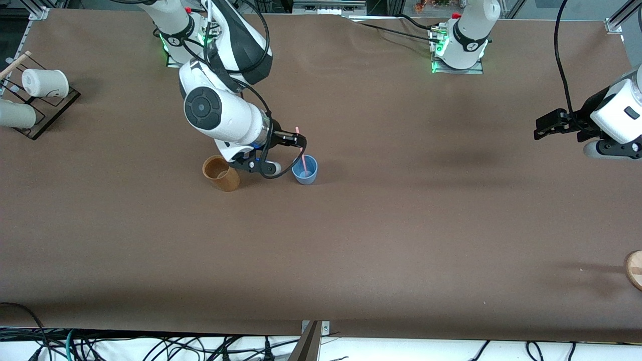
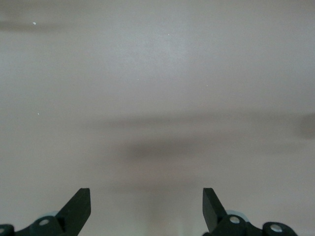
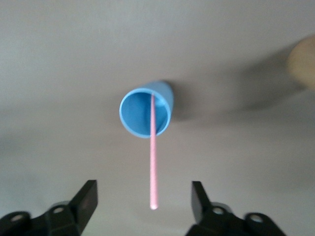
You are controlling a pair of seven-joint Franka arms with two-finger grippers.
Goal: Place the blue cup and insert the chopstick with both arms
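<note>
The blue cup (image 1: 305, 170) stands upright on the brown table, toward the right arm's end. The pink chopstick (image 1: 303, 160) stands in it, leaning on the rim, its top end sticking up. My right gripper (image 1: 300, 143) is over the cup, at the chopstick's upper part. In the right wrist view the gripper (image 3: 143, 196) is open: the chopstick (image 3: 153, 162) rises from the cup (image 3: 145, 113) between the fingers and touches neither. My left gripper (image 1: 544, 128) waits open and empty above bare table at the left arm's end; the left wrist view shows its gripper (image 2: 146, 206) over bare table only.
A tan-brown cup (image 1: 220, 173) stands beside the blue cup, toward the right arm's end and under the right arm's wrist. A black rack (image 1: 50, 108) with white cups (image 1: 45, 82) lies at that table end. A wooden disc (image 1: 634, 268) sits at the left arm's end.
</note>
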